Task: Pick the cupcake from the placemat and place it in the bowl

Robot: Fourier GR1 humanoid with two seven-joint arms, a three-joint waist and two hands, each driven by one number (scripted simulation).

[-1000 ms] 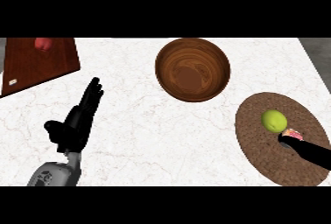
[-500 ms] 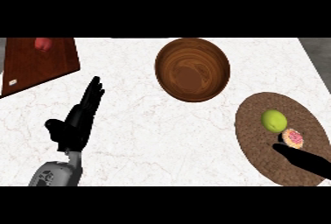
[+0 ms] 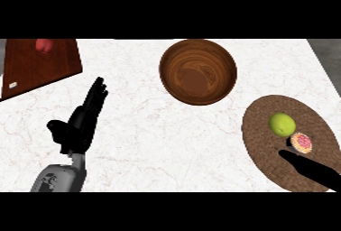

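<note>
The cupcake, small with pink frosting, sits on the brown oval placemat at the right, just beside a green lime. My right hand comes in from the lower right corner with straight fingers. Its tip lies on the mat just below and left of the cupcake, not around it. The wooden bowl stands at the top centre with nothing in it. At the left, my left hand rests open above the counter, fingers pointing up.
A dark wooden cutting board lies at the top left with a red item on its far edge. White marble counter stretches between the placemat, the bowl and my left hand.
My right hand has slid down and back a little from the cupcake, so the cupcake's pink top now shows whole. The left hand has moved slightly up and to the right.
</note>
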